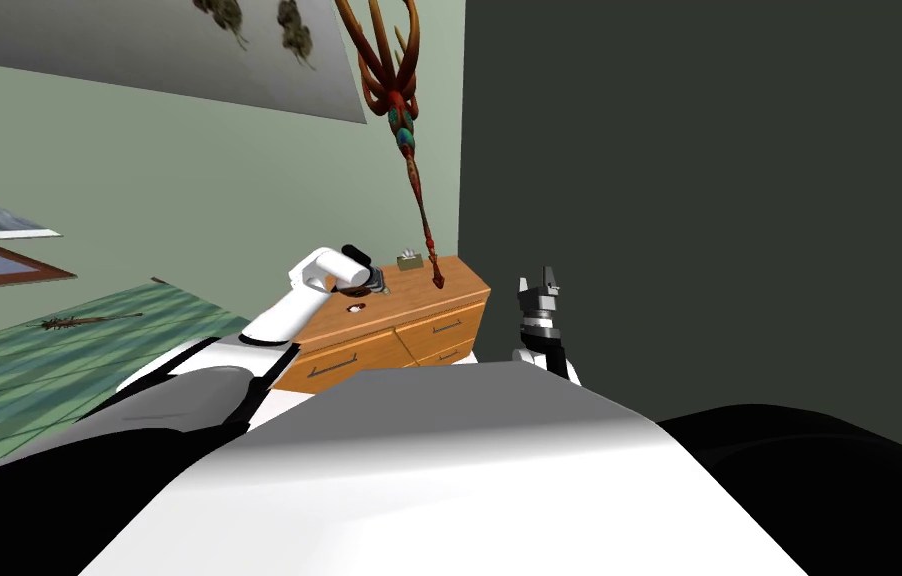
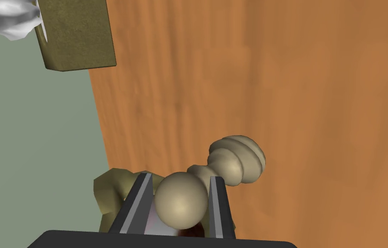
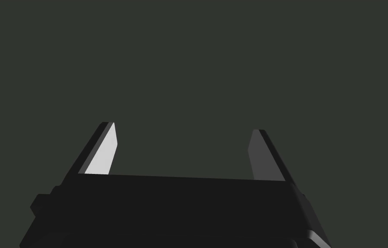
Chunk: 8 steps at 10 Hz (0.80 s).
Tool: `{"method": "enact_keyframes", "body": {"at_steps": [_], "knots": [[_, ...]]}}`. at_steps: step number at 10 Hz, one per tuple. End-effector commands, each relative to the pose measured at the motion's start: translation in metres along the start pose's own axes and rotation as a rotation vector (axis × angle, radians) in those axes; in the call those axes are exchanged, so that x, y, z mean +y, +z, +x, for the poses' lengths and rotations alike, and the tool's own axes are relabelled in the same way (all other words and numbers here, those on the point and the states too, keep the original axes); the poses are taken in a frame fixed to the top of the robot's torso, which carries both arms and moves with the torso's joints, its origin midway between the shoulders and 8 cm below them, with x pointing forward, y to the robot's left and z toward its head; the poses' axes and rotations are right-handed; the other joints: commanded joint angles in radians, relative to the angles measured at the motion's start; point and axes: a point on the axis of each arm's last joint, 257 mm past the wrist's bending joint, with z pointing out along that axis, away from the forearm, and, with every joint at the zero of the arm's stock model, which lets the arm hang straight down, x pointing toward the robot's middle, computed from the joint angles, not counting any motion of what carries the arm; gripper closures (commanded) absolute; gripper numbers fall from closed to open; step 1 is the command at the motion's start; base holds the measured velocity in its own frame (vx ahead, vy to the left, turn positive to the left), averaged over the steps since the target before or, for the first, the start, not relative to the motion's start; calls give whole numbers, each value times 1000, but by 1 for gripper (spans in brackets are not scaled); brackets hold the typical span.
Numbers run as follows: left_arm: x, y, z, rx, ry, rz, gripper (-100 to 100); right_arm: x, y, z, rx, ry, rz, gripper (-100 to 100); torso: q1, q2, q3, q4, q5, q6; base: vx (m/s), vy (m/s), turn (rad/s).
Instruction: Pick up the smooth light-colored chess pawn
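Observation:
The pale beige chess pawn [image 2: 181,200] has a round ball head and a ribbed base [image 2: 237,159]. My left gripper [image 2: 181,177] is shut on the head, one blade finger pressing each side. The base points away from the hand over the wooden dresser top [image 2: 296,107]; I cannot tell whether it still touches the wood. In the head view the left gripper [image 1: 364,287] reaches down over the back of the dresser [image 1: 439,300]. My right gripper [image 1: 537,288] is raised to the right of the dresser, and its fingers [image 3: 103,150] stand open with nothing between them.
An olive tissue box [image 2: 77,34] stands at the dresser's back edge by the green wall, also seen from the head [image 1: 410,260]. A lumpy olive object [image 2: 107,193] lies under the left fingers. A long red ornament [image 1: 409,130] hangs down to the dresser top.

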Motion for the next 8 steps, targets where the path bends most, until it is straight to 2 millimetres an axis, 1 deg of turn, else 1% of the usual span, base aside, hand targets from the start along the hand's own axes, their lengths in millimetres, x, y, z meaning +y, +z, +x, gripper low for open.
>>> {"method": "enact_keyframes", "body": {"at_steps": [1,6,7,8], "knots": [[-5,0,3,17,18,1,100,0,0,0,0,0,0,0,0,0,0,0,0,0,10,-77,100],[-17,1,9,64,65,3,100,0,0,0,0,0,0,0,0,1,0,0,0,0,-1,-70,127],[-16,1,8,58,57,3,100,0,0,0,0,0,0,0,-1,0,0,0,0,0,2,-38,33],[-16,1,7,58,60,3,0,0,0,0,0,0,0,0,1,0,0,0,0,1,0,-7,-4]]}}
